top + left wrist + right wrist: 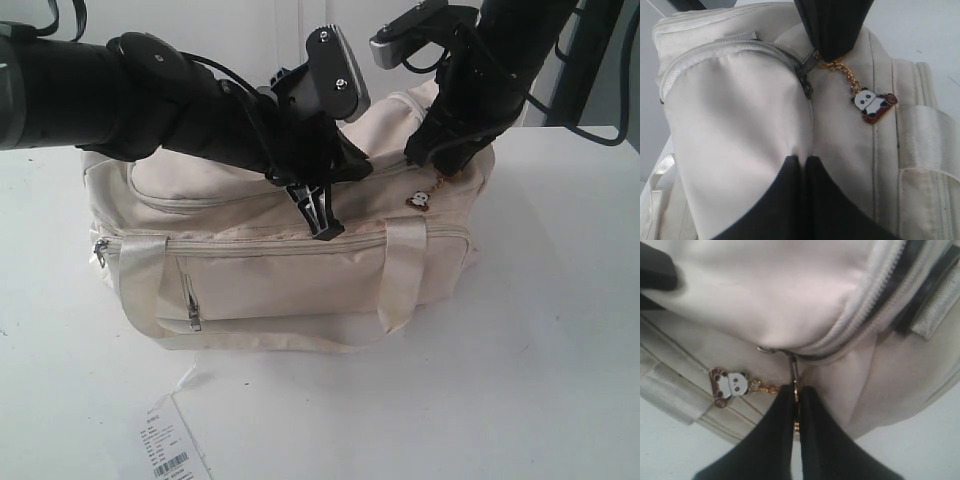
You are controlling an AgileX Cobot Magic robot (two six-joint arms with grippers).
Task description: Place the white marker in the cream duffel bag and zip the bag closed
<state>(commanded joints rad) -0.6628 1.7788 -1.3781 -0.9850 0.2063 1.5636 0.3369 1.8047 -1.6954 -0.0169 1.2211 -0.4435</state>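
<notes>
The cream duffel bag [300, 270] lies on the white table, its main zip [715, 50] drawn along the top to the end where a grey zip pull [794, 371] hangs. My right gripper [796, 391] is shut on that pull, beside the gold chain and panda charm [732, 385]. My left gripper [802, 160] is shut, pinching a fold of the bag's fabric [740, 130] on the upper front, a short way from the pull. In the exterior view the left gripper [322, 215] sits mid-bag and the right gripper [432, 150] at the bag's right end. The white marker is out of view.
A white paper barcode tag [170, 448] lies on the table [540, 350] in front of the bag. One webbing handle drapes over the front, across a front pocket zip [192, 300]. Both black arms reach over the bag from opposite sides.
</notes>
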